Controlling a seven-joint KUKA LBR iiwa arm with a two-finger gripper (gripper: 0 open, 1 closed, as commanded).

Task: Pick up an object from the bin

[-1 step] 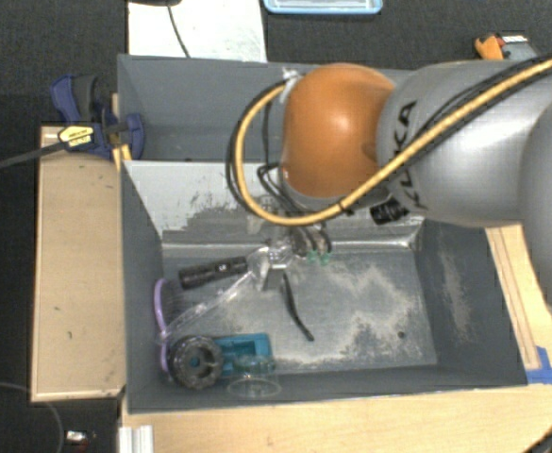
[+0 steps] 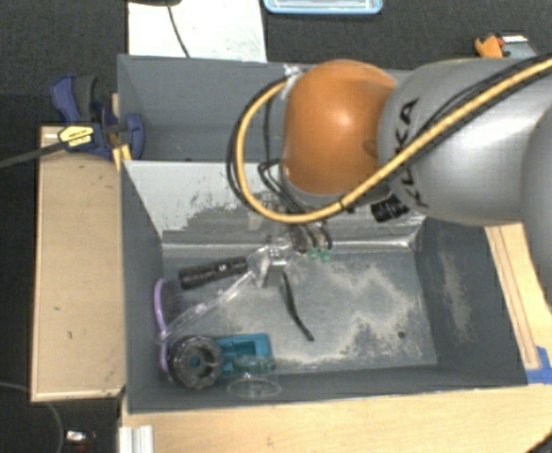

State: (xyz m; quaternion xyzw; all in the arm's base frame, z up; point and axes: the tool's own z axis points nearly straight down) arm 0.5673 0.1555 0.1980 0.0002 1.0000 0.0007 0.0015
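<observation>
Your claw (image 2: 282, 254) hangs at the far side of the grey metal bin (image 2: 464, 295), just right of a black stick-shaped pen (image 2: 214, 272). Open or closed, I can't tell. A bump could roll the pen away.

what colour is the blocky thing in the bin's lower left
The block is teal, camera view.

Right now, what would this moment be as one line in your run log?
pincer: over back-centre of bin | nearest: black marker, thin black strip | grasp: cannot tell | front-left: black wheel, teal block
</observation>
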